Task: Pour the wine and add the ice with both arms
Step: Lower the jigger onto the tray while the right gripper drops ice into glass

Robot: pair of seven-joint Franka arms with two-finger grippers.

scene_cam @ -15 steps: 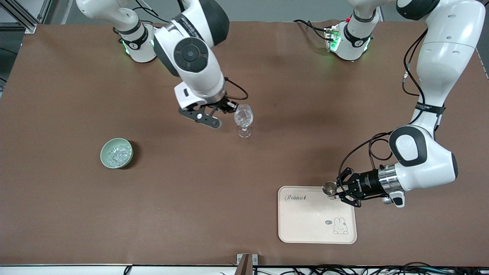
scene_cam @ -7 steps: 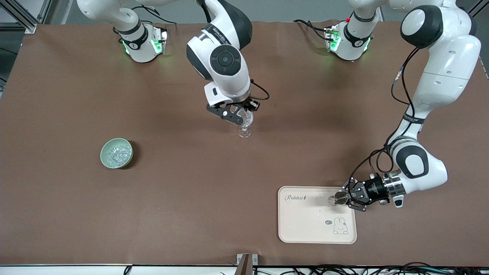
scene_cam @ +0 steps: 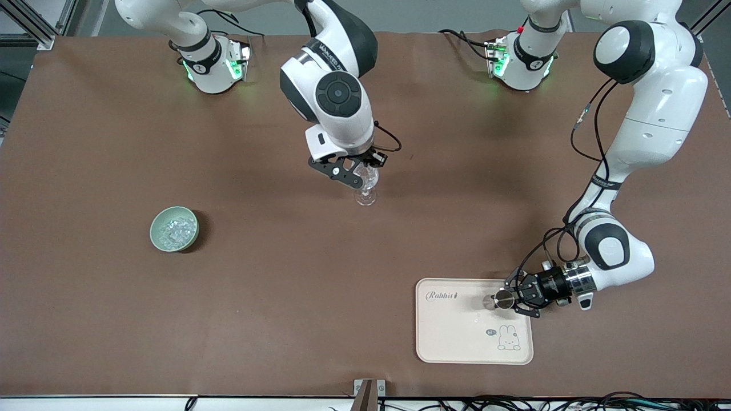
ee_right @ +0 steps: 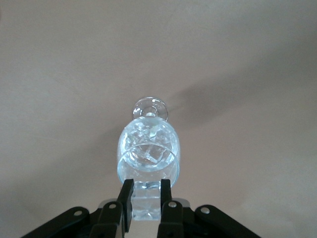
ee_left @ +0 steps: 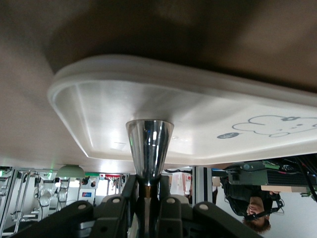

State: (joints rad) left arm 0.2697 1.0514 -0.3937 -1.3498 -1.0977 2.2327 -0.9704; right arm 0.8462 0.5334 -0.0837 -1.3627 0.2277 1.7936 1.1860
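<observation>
Upper centre of the frame, the right hand (scene_cam: 363,169) grips an ice (ee_right: 146,206) cube over the clear stemmed wine glass (scene_cam: 366,185), half hiding its bowl. More ice fills the pale green bowl (scene_cam: 174,229). Lower right, the left hand (scene_cam: 510,298) pinches a small silver conical cup (scene_cam: 502,298) over the cream rabbit-printed tray (scene_cam: 473,337).

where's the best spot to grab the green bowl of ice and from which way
Grip the green bowl by its rim wall, coming straight down from above with one finger inside and one outside. It sits upright and open-topped, low and wide, with ice heaped in the middle.
</observation>
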